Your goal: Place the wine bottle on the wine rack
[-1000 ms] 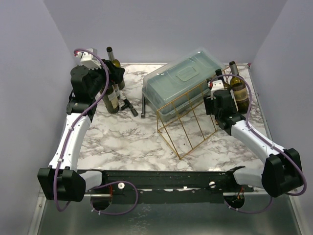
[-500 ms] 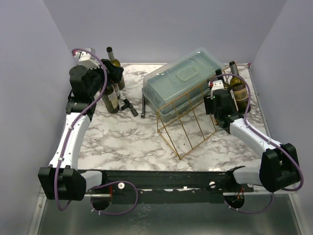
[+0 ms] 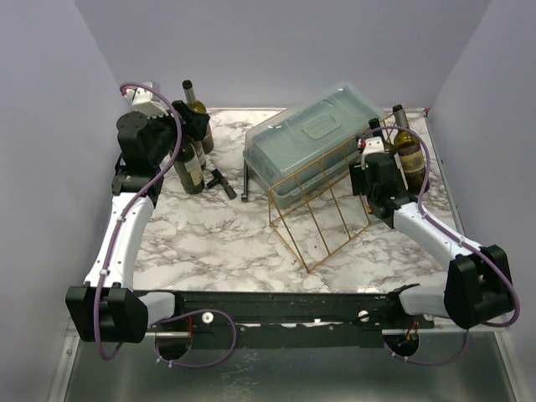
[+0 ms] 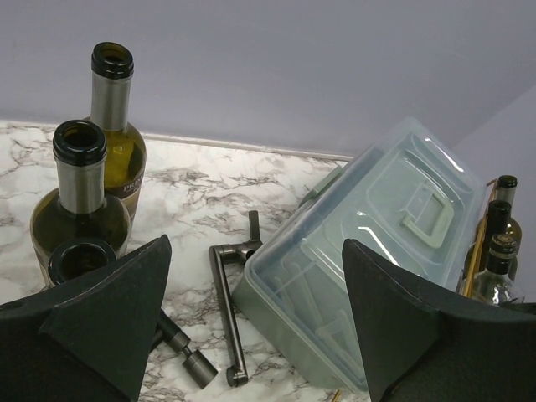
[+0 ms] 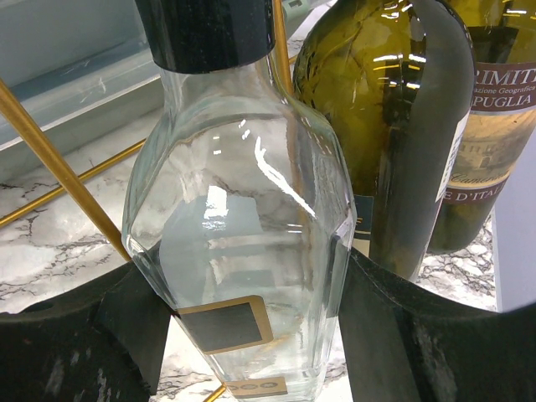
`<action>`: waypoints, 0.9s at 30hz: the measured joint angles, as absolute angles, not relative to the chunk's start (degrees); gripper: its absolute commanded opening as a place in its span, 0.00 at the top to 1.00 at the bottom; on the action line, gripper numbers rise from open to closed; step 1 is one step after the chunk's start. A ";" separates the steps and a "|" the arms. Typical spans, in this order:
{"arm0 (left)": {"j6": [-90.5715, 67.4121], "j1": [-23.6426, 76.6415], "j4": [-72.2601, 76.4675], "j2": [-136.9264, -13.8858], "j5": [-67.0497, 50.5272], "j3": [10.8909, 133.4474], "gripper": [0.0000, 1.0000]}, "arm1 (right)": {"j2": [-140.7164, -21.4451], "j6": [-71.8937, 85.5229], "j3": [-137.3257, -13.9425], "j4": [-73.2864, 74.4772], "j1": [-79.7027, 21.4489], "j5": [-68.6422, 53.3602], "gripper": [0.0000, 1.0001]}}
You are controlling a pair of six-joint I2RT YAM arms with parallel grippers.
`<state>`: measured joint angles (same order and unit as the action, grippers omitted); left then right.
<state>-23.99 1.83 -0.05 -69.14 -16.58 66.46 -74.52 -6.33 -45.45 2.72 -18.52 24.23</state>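
As the clear bottle (image 5: 239,193) is clamped by the right gripper (image 5: 247,327) (left gripper (image 4: 255,247) open), lifting onto the rack (image 3: 322,207) is required.

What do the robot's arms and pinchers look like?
The left arm and right arm are white tubes with chunky black joints and bases. A thin purple cable loops along each. The left gripper and right gripper each have two flat, black, wedge-shaped fingers.
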 measured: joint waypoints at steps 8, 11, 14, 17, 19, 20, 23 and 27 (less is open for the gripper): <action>-24.43 1.58 -0.03 -69.14 -16.69 66.28 0.16 | -74.52 -6.24 -45.45 2.74 -18.52 24.23 0.29; -24.47 1.50 -0.01 -69.14 -16.71 66.15 0.16 | -74.52 -5.98 -45.45 2.79 -18.52 24.21 0.25; -24.49 1.50 -0.03 -69.14 -16.73 66.06 0.16 | -74.43 -6.02 -45.60 2.74 -18.52 23.94 0.23; -24.60 1.43 -0.01 -69.14 -16.75 66.06 0.16 | -74.24 -6.02 -45.69 3.09 -18.52 23.70 0.23; -24.71 1.32 0.01 -69.14 -16.88 66.06 0.16 | -73.93 -6.02 -45.69 3.22 -18.52 23.64 0.22; -24.77 1.21 0.01 -69.14 -16.97 66.06 0.16 | -73.71 -6.02 -45.69 3.29 -18.52 23.62 0.22; -24.99 0.95 0.03 -69.14 -17.15 66.06 0.16 | -72.90 -6.02 -45.80 3.86 -18.52 23.51 0.22; -25.39 0.84 0.19 -69.14 -17.30 66.06 0.16 | -71.40 -6.02 -47.07 5.48 -18.52 23.09 0.20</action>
<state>-25.39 0.84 0.19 -69.14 -17.30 66.06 -71.40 -6.02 -47.07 5.48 -18.52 23.09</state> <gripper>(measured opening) 0.843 0.784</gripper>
